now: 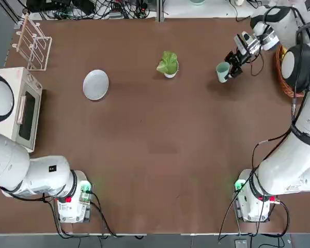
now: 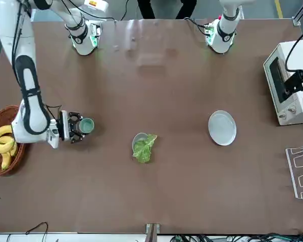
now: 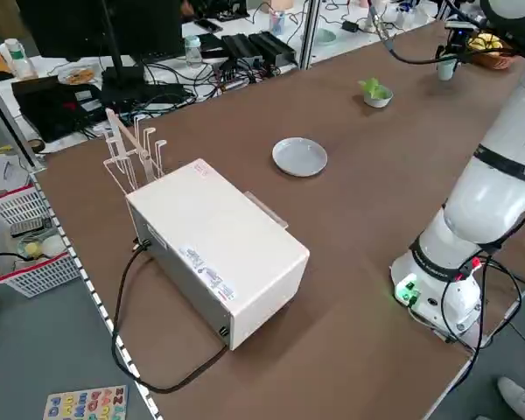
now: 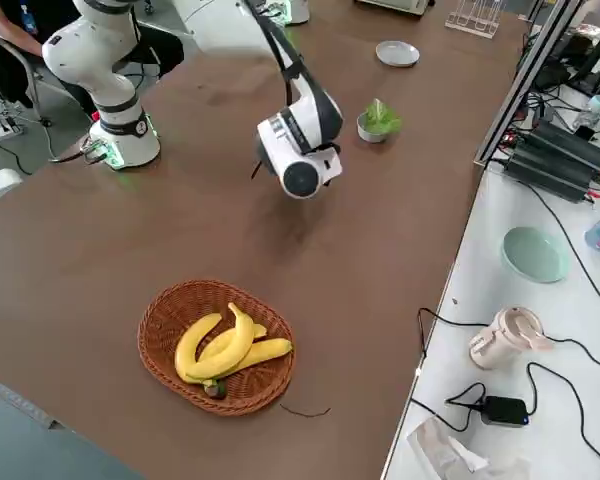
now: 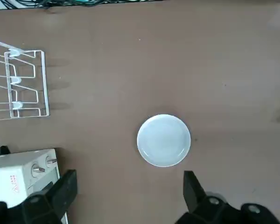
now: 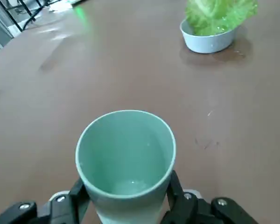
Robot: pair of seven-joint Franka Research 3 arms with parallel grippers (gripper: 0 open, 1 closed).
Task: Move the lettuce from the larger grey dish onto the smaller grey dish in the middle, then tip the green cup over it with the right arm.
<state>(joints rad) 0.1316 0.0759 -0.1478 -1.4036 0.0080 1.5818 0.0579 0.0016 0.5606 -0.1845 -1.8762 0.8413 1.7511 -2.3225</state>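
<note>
The lettuce (image 1: 168, 63) lies on the smaller grey dish (image 1: 170, 74) at the table's far middle, its leaves spilling over the rim (image 6: 210, 43). The larger grey dish (image 1: 95, 84) sits bare to its left. My right gripper (image 6: 126, 201) is shut on the green cup (image 6: 126, 156), which stands upright and looks empty, to the right of the smaller dish (image 2: 138, 137). In the top view the cup (image 1: 222, 72) is at the far right. My left gripper (image 5: 128, 191) hangs open high above the larger dish (image 5: 164, 140), holding nothing.
A white toaster oven (image 1: 20, 106) stands at the left edge, with a wire rack (image 1: 33, 44) behind it. A wicker basket of bananas (image 2: 2, 143) sits at the far right of the table, just beyond the right arm's wrist.
</note>
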